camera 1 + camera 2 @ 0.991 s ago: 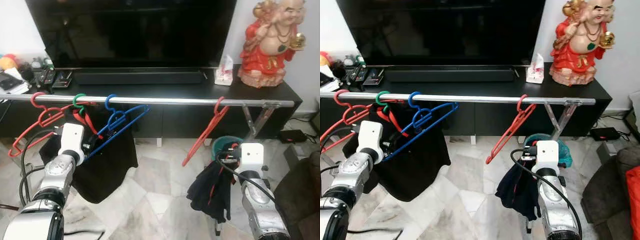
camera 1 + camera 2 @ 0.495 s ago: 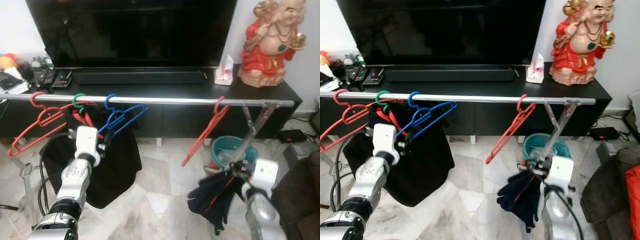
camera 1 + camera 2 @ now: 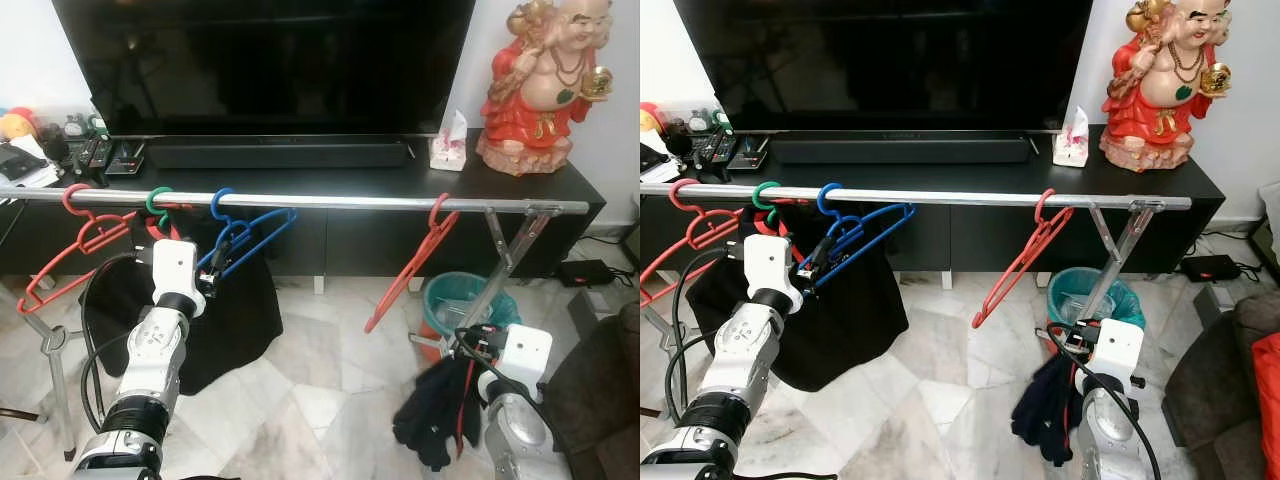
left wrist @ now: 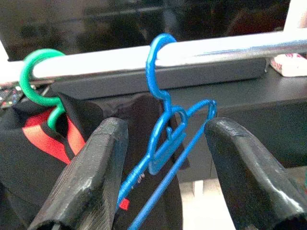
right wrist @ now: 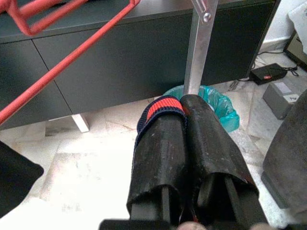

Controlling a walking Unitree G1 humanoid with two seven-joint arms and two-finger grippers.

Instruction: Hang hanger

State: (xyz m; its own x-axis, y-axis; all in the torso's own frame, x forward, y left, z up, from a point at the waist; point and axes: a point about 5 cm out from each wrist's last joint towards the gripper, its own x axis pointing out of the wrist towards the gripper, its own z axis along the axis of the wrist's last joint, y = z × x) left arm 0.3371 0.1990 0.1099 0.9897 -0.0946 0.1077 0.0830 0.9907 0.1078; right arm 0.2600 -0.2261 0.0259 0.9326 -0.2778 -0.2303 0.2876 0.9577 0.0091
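Blue hanger on rail | left gripper open around it | right gripper clamped on dark garment

- Silver rail spanning the scene in front of the black table, held up by crossed metal legs at its right end.
- Hooked over the rail from the left: red hanger, green hanger bearing a black garment, blue hanger, then, well apart, another red hanger.
- On the table: wide television, black soundbar, tissue pack, red figurine, small clutter at the left end.
- On the marble floor: teal bin beside the rail legs.
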